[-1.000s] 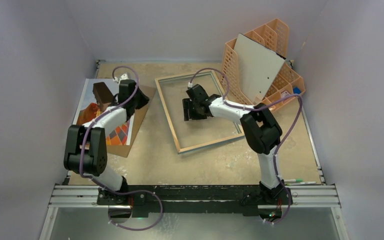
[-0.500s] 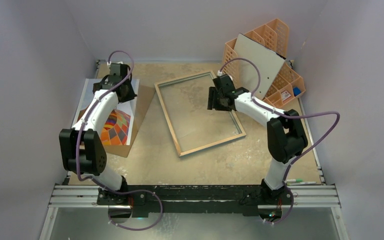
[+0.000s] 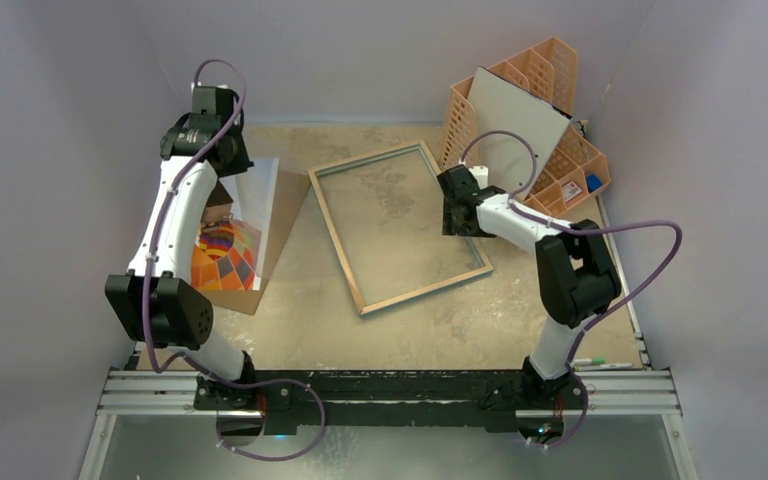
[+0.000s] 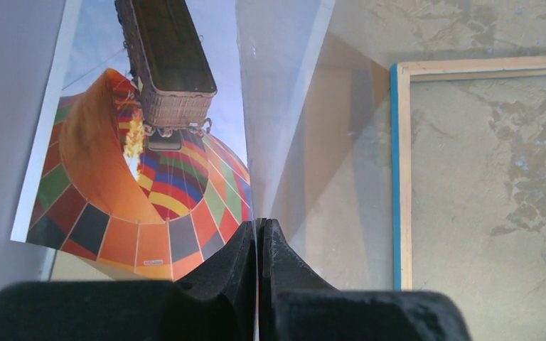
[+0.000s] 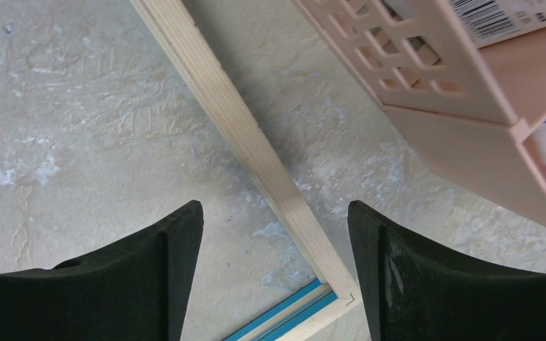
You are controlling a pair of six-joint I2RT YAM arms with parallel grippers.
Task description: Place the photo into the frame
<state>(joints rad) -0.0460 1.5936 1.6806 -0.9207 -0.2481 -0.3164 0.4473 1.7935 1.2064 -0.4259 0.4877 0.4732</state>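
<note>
Left wrist: my left jaws clamped shut on the edge of a clear plastic sheet.
My right jaws stood wide open over the frame (image 5: 234,121) rim, holding nothing.

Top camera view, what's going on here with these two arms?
The left gripper is shut on one edge of a clear plastic sheet, holding it up over the photo on the brown backing board on the left side. The frame lies flat in the middle, wood side up, with nothing in it yet. The right gripper hangs open over the frame's right rail, near the orange organiser, gripping nothing.
</note>
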